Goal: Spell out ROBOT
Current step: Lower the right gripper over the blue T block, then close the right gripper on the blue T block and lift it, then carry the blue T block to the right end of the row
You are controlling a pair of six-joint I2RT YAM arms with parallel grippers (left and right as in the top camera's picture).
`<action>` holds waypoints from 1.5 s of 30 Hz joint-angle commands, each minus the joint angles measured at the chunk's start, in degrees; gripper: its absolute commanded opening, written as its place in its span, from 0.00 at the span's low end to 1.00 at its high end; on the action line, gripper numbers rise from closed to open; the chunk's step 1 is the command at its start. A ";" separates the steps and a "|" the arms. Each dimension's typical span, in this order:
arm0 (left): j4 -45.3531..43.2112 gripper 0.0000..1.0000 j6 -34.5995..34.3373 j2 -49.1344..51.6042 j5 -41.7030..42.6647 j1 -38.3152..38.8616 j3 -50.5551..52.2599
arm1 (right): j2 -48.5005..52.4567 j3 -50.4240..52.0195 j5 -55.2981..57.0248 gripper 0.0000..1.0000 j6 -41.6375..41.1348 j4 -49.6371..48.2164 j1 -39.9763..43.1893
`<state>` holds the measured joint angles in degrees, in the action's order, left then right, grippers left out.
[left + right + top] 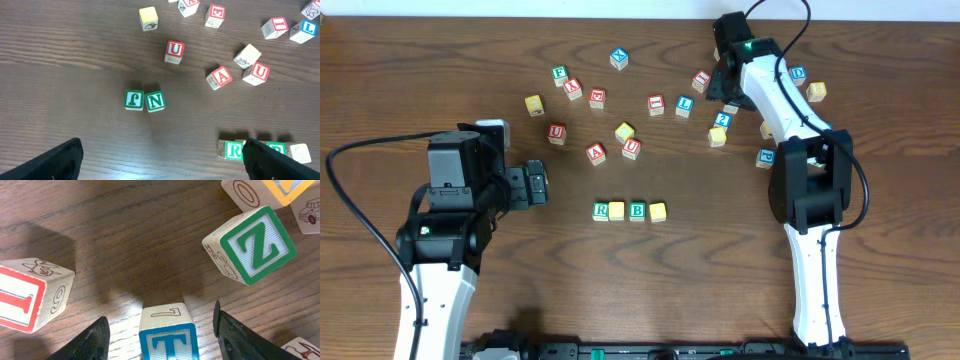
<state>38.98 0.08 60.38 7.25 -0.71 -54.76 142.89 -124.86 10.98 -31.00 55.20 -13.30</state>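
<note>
Right pincer partly open, fingers either side of the blue T block — a gap shows on each side, no contact seen. The T block sits on the table with its letter face up. Near it on one side is a green Z block turned at an angle, on the other a red-lettered block; both stand apart from the T. Overhead shows this arm reaching to the far right part of the table, in among the scattered blocks.

Left pincer spread wide, nothing between its fingers, over bare wood on the left side.

The row sits centre front: R block, yellow block, B block, second yellow block — one line, side by side, touching or nearly so. It lies well apart from the T block.

Left wrist view: green J block and N block touching each other, red U block beyond them.
</note>
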 commanded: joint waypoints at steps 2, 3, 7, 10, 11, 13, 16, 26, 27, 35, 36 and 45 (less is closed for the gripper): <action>0.02 1.00 0.74 -0.15 0.26 -0.28 0.00 | 0.72 0.92 0.44 0.57 -0.66 -0.15 0.35; 0.02 1.00 0.74 -0.15 0.26 -0.28 0.00 | 0.72 0.92 0.42 0.55 -0.68 -0.13 0.33; 0.02 1.00 0.74 -0.15 0.26 -0.28 0.00 | 0.72 0.92 0.42 0.48 -0.70 0.17 0.33; 0.02 1.00 0.74 -0.15 0.26 -0.28 0.00 | 0.72 0.92 0.44 0.40 -0.70 0.46 0.33; 0.02 1.00 0.74 -0.15 0.26 -0.28 0.00 | 0.72 0.92 0.42 0.35 -0.70 0.52 0.33; 0.02 1.00 0.74 -0.15 0.26 -0.28 0.00 | 0.72 0.92 0.42 0.29 -0.70 0.74 0.33; 0.02 1.00 0.74 -0.15 0.26 -0.28 0.00 | 0.72 0.92 0.42 0.24 -0.70 0.92 0.35; 0.02 1.00 0.74 -0.15 0.26 -0.28 0.00 | -4.87 0.72 -0.87 0.15 0.46 2.43 0.33; 0.02 1.00 0.74 -0.15 0.26 -0.28 0.00 | -6.45 0.72 -0.81 0.14 0.83 3.28 0.33; 0.02 1.00 0.74 -0.15 0.26 -0.28 0.00 | -19.96 0.74 -2.67 0.01 1.95 22.25 -1.97; 0.02 1.00 0.74 -0.15 0.26 -0.28 0.00 | -20.81 0.74 -2.56 0.01 1.95 23.71 -2.34; 0.02 1.00 0.74 -0.15 0.28 -0.28 0.00 | -27.61 7.10 7.13 0.01 -0.85 32.76 -11.87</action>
<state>38.98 0.08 60.38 7.22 -0.71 -54.76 118.15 -121.67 14.96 -29.98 89.08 -22.72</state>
